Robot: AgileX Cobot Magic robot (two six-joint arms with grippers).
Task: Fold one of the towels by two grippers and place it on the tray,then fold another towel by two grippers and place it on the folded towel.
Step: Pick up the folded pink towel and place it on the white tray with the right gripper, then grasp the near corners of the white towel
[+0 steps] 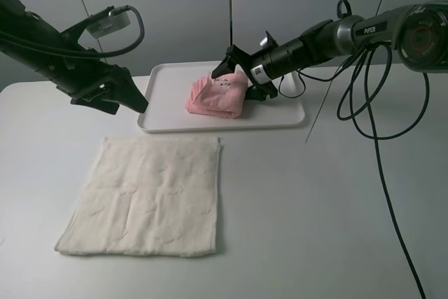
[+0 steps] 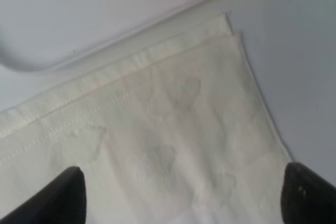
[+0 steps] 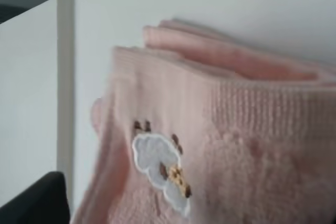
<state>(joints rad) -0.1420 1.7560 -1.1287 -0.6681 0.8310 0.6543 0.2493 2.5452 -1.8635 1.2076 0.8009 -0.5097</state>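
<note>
The pale pink towel (image 1: 216,96) lies folded on the white tray (image 1: 280,114) at the back of the table. My right gripper (image 1: 243,76) sits over it with its jaws spread on either side of the folds. The right wrist view shows the pink towel (image 3: 220,150) close up, with its small embroidered patch and one black fingertip (image 3: 37,200) beside it. The cream towel (image 1: 147,197) lies flat and unfolded in front of the tray. My left gripper (image 1: 135,100) hovers open above the far edge of the cream towel (image 2: 157,129), holding nothing.
Black cables (image 1: 371,103) hang in loops from the right arm over the table's right side. The tray's front left corner (image 2: 79,19) lies close to the cream towel's far edge.
</note>
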